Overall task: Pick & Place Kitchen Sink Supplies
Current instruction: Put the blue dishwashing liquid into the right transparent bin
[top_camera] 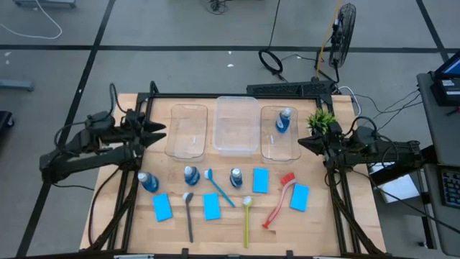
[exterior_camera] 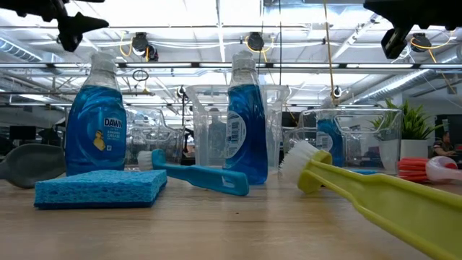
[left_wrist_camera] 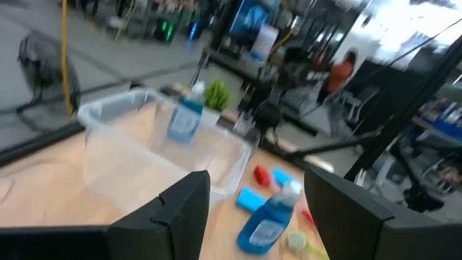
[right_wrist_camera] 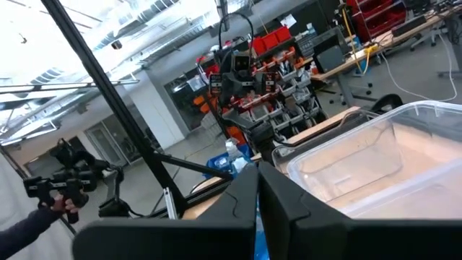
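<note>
On the wooden table, three clear plastic rectangular tubs stand in a row at the back, and only the right one holds a small blue bottle with a pale cap. The three other blue bottles, four flat bright-blue sponges and four long-handled brushes crowd the front, so a reach for one could topple a neighbouring upright bottle. The left gripper, fingers apart and empty, hangs above the left tub; the right gripper, fingers together, waits beside the right tub.
</note>
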